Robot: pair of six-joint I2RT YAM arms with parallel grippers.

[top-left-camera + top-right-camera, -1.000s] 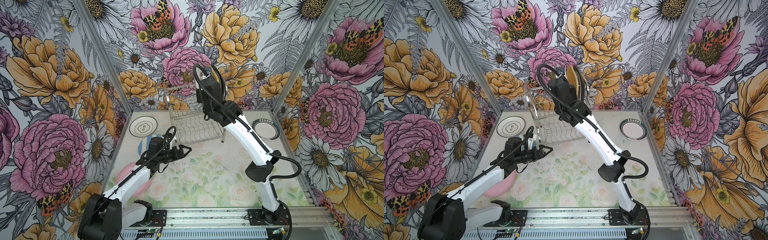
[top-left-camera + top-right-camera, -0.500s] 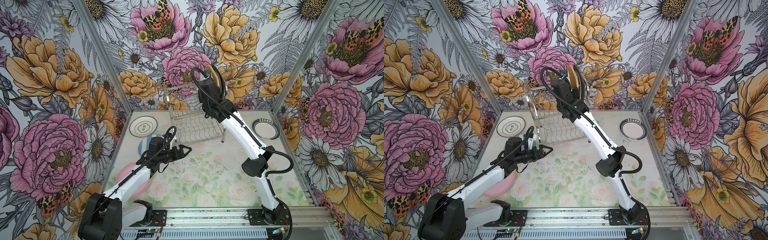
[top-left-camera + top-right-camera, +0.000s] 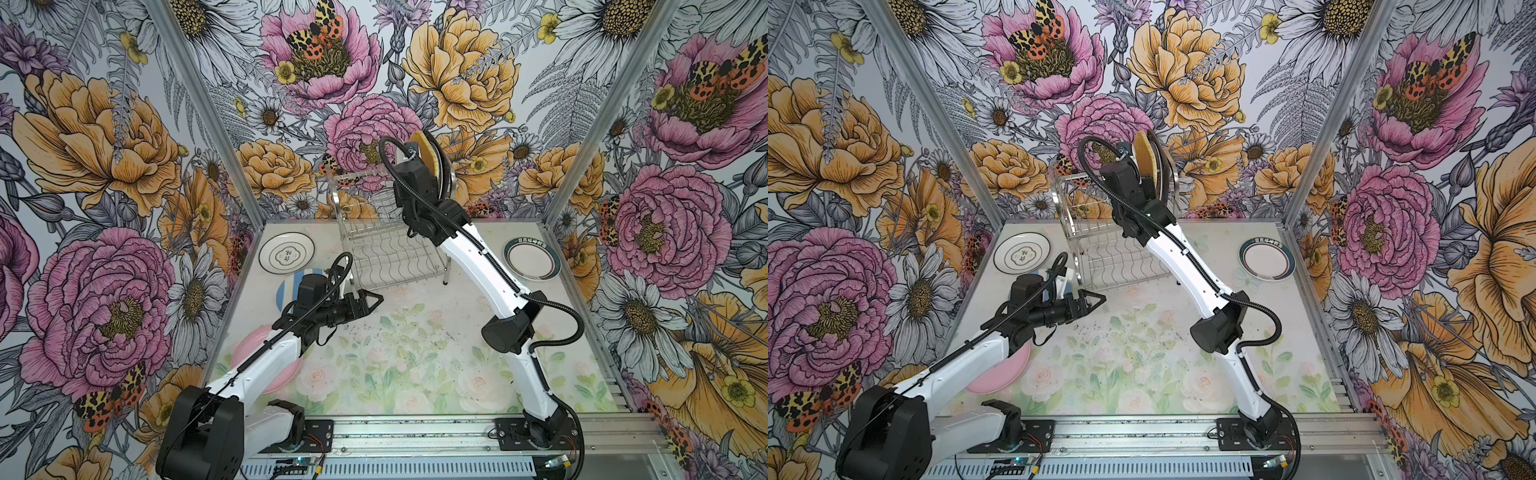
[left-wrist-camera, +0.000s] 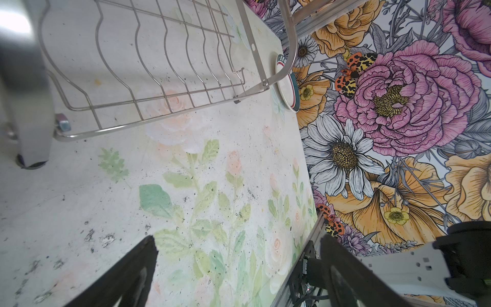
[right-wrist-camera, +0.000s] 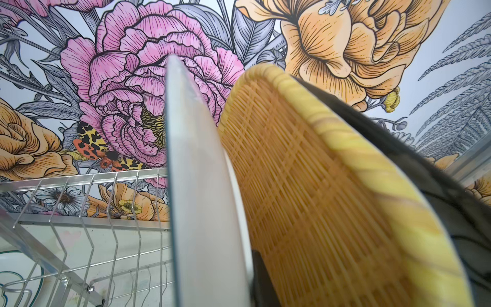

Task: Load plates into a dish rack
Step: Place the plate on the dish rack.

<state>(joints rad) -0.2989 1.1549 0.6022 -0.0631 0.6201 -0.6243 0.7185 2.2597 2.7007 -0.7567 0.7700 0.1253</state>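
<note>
The right tool (image 5: 223, 289) is clenched on a white plate (image 5: 196, 186), on edge over the dish rack (image 3: 386, 253) at twelve o'clock on the desk (image 3: 415, 353), beside the yellow woven plate (image 5: 318, 199); the left tool (image 3: 376, 298) hangs released. This looks like the seating step; next, lower it straight into a free slot.

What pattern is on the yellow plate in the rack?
The yellow plate has a basket-weave look, clearest in the right wrist view.
</note>
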